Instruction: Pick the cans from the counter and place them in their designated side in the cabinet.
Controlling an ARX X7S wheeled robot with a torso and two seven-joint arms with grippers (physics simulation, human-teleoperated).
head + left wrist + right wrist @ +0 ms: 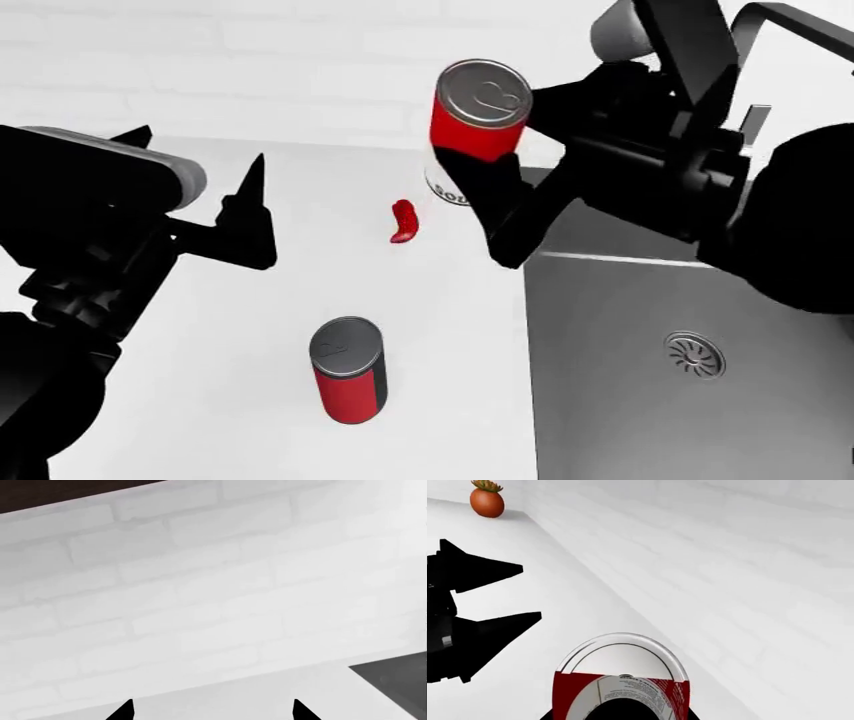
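Red-and-white can (474, 125) up in air, pinched tight by right gripper (514, 185). Red-and-black can (350, 372) waits on counter (200, 330). Left gripper (200, 200) wide apart, empty. Next, I think: carry to cabinet, unseen.

The desk (441, 420) has lots of bare white room. Only the red-and-black can (350, 385) stands near the front edge, and the little red pepper (403, 221) lies further back, well apart. The right claw (497, 205) holds the red and white can (474, 125) up high. The sink (667, 350) opens along the right side. The brick wall (200, 580) blocks the back edge.
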